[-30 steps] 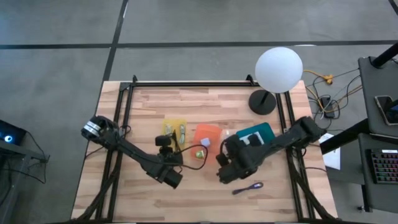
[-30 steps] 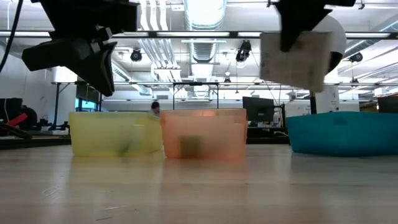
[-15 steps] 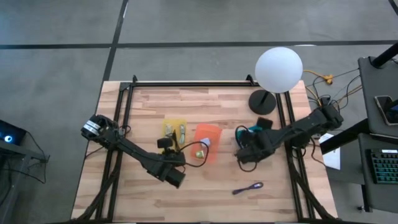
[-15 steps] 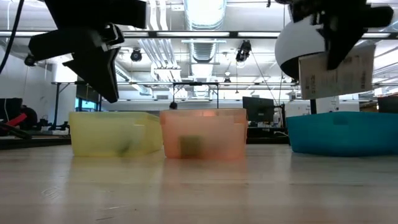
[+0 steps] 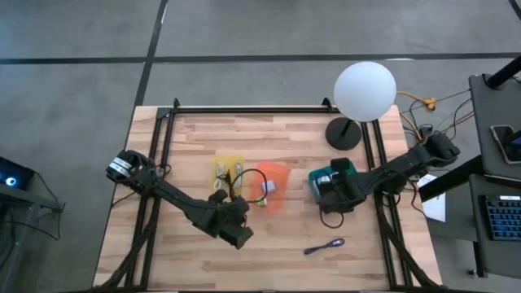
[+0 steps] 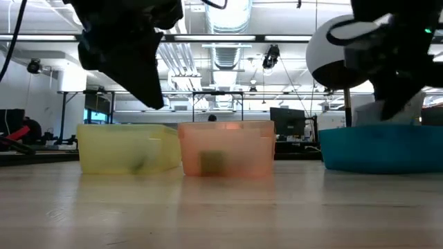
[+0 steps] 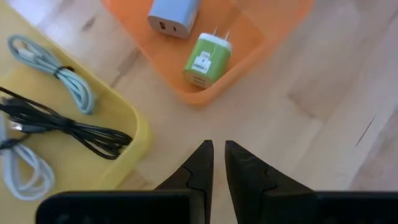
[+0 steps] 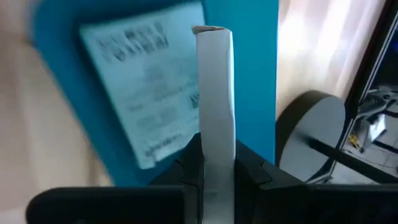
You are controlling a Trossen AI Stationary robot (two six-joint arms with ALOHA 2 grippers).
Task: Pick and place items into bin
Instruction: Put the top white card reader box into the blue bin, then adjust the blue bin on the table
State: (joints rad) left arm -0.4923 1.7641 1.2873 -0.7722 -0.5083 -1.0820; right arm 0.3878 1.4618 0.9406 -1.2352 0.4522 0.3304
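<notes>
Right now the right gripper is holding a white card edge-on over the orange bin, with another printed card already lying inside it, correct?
Not quite: the bin is teal, not orange. The right wrist view shows the right gripper shut on the white card above it, with the printed card lying inside.

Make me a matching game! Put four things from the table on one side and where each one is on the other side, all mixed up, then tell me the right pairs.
Things:
1. green charger
2. black cable
3. white card
4. purple item

Places:
A. lying on the bare wooden table
B. in the yellow bin
C. pinched in the right gripper, above the teal bin
D. in the orange bin

Pairs: 1-D, 2-B, 3-C, 4-A
</notes>
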